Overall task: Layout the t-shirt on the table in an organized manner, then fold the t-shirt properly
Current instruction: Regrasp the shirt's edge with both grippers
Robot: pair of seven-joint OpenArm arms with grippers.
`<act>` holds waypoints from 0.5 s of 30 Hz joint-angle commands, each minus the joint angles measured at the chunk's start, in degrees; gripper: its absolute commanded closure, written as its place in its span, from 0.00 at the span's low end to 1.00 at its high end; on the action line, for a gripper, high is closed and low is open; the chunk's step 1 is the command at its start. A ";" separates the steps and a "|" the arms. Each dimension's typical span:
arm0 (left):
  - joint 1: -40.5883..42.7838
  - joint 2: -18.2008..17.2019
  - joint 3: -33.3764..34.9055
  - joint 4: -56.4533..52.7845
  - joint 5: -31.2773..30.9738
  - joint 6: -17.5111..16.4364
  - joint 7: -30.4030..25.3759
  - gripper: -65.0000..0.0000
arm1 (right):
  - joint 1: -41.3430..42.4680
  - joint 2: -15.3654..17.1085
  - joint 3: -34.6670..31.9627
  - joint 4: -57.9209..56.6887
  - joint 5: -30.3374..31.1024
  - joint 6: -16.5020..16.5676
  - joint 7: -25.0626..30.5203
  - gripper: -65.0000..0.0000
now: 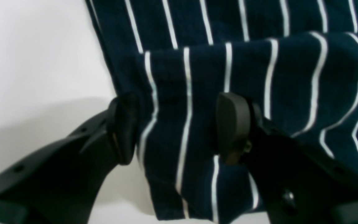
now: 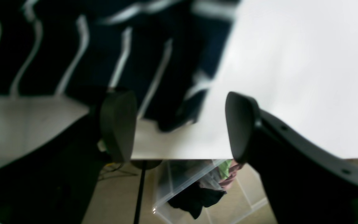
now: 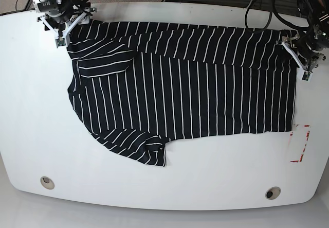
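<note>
Between the spread fingers of the left hand [image 1: 176, 127], left wrist view: a folded corner of the t-shirt [image 1: 228, 93], stripes running away from the hand; fingers not pressed on cloth.

Right wrist view: right hand [image 2: 179, 127] spread, gripping nothing; shirt corner just ahead, by the surface [image 2: 291, 62] edge.

Base view: shirt's long axis runs hand to hand, one hand at each far corner; sleeves near the right hand.

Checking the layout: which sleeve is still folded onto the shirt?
The sleeve nearest the right pincer, lying across the t-shirt; the other sleeve sticks out over the table.
</note>
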 commanded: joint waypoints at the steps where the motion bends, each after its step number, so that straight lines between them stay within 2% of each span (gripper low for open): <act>1: 0.50 -1.09 -0.28 1.20 -0.67 -0.06 -0.93 0.45 | 1.38 0.87 0.31 0.98 -0.06 -0.07 0.66 0.34; 15: 6.13 0.14 -0.37 2.17 -0.40 -0.06 -1.01 0.45 | 5.07 0.87 0.31 -1.13 -0.41 -0.07 1.01 0.34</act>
